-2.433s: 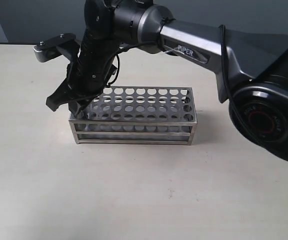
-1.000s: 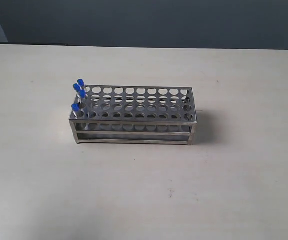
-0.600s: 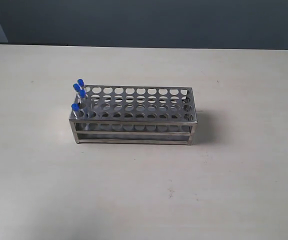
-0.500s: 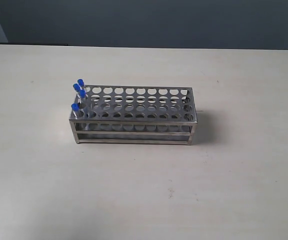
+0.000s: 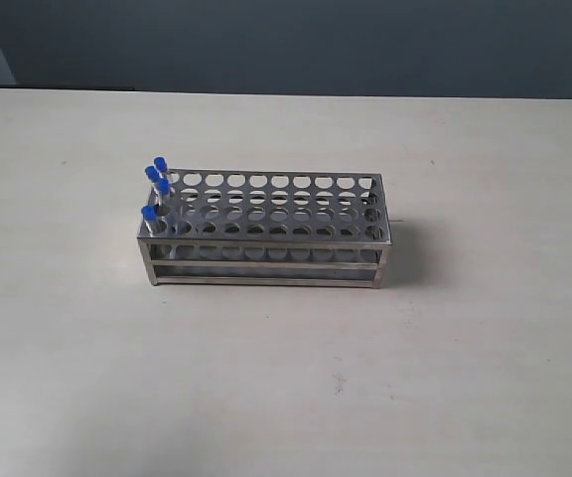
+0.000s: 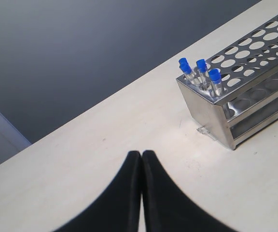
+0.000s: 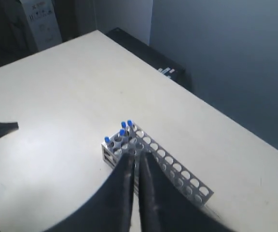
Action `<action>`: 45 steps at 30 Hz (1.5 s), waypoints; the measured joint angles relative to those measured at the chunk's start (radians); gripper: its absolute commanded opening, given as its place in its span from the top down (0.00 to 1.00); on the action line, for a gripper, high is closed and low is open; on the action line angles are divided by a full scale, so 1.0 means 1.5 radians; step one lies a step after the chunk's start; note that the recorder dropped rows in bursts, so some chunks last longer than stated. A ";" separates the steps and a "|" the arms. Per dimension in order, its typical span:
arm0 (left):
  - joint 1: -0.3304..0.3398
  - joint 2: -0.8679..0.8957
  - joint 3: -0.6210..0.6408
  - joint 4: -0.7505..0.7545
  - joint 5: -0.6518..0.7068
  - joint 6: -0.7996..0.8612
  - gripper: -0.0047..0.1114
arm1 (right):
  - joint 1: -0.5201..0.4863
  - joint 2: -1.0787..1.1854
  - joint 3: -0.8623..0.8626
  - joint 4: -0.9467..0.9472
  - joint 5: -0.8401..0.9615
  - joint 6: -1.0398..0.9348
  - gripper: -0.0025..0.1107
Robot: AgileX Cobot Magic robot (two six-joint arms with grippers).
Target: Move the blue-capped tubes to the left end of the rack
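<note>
Four blue-capped tubes [image 5: 164, 186] stand in the rack [image 5: 266, 243], all gathered at its left end as the exterior view shows it, one behind the other across the four rows of holes in the end column. Their blue caps rise clear above the perforated top plate, and the clear bodies drop through it into the open tiers below. The tubes stand roughly upright, close together; whether any of them touch is hard to tell. The rack sits flat on the pale table [image 5: 266, 388], its long side facing the exterior camera, with a soft shadow on the tabletop at its right end. A dark wall runs behind the far edge of the table. From the left wrist view, the left gripper [image 6: 141, 153] hangs over bare tabletop, well apart from the rack [image 6: 204, 113], its two black fingers pressed together with nothing between them; the tubes [image 6: 201, 64] show at the nearer corner of the rack. From the right wrist view, the right gripper [image 7: 135, 155] sits high above the table, its fingers drawn almost together with only a thin sliver of light between them and holding nothing. Beyond its tips lie the rack [image 7: 109, 151] and the capped tubes [image 7: 122, 132] at one end.
</note>
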 measured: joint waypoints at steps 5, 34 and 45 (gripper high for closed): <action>0.000 0.000 0.000 0.000 0.000 0.000 0.95 | -0.058 -0.142 0.211 0.006 -0.128 0.000 0.94; 0.000 0.000 0.000 0.000 0.000 0.000 0.95 | -0.624 -0.710 1.146 0.216 -0.669 -0.105 0.94; 0.000 0.000 0.000 0.000 0.000 0.000 0.95 | -0.624 -0.711 1.146 0.216 -0.658 -0.106 0.94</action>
